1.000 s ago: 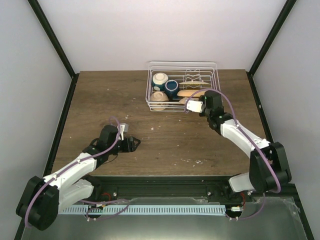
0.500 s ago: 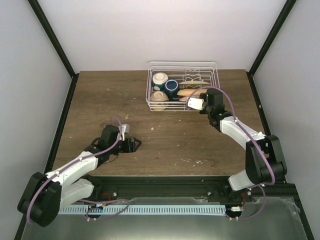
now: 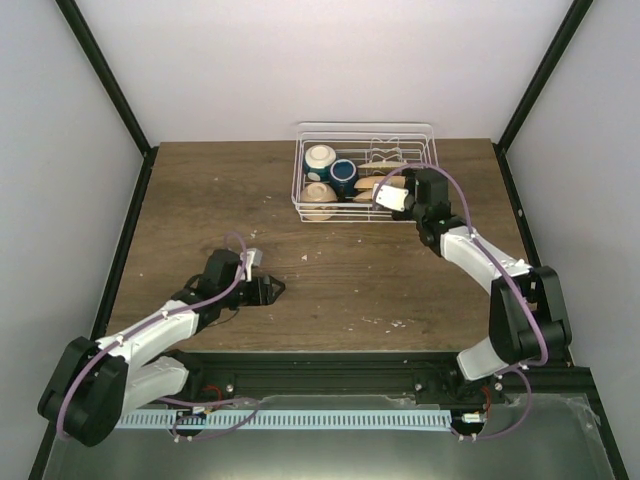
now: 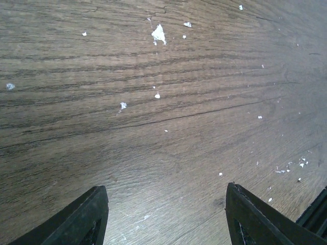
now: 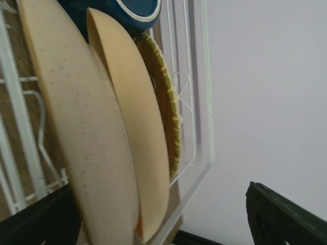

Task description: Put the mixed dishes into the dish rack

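Orange plate (image 5: 145,153) leans on edge in the dish rack (image 5: 208,102), just beside the blue cup (image 5: 130,10), between the wide-spread, empty jaws of the right gripper (image 5: 158,209); a crooked pull-back could hook its rim and tip it over; left gripper (image 4: 166,204) hovers open above the table (image 4: 153,102).

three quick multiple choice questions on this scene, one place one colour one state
1. Where does the dish rack stand? A) near edge, centre B) far side of the table, right of centre C) far left corner
2. What colour is the cup in it? A) dark blue B) red C) green
3. The left gripper is: A) shut tight B) open, holding nothing C) shut on the cup

1 B: the top view shows it far, right of centre. 2 A: its wall is dark blue. 3 B: its fingers stand apart over bare table.
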You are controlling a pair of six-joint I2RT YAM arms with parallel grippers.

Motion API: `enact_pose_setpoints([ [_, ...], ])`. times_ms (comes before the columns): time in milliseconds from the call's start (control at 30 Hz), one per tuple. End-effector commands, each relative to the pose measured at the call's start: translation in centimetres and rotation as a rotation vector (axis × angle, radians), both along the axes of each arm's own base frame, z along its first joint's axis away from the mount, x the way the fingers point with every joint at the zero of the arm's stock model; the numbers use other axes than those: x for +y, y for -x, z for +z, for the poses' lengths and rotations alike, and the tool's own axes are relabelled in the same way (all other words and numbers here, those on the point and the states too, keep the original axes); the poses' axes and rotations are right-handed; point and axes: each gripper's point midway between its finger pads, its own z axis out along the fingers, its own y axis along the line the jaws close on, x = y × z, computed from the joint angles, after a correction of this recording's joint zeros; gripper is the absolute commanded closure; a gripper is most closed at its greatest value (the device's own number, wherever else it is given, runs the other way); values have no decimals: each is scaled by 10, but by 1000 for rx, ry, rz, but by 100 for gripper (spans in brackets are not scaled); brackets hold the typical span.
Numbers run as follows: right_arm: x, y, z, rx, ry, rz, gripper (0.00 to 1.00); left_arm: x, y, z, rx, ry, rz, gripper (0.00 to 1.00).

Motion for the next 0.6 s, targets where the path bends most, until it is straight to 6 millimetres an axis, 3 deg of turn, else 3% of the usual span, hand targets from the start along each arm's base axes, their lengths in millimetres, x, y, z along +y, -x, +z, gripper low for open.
enact_pose_setpoints([
  [0,4,11,11,35,-77,8,11,-6,-8,12,-38,31,-10,35],
  [300,14,47,-29,232,-170,-40,3,-12,-11,15,-34,54,-21,35],
  [367,20,53,-29,251,-209,-32,3,-11,-14,17,-45,48,-11,35],
  [467,31,55,-12,229,-311,-26,0,-7,-21,24,-74,30,16,36],
  [567,47,58,29,176,-517,12,0,-6,-31,39,-110,19,41,36],
])
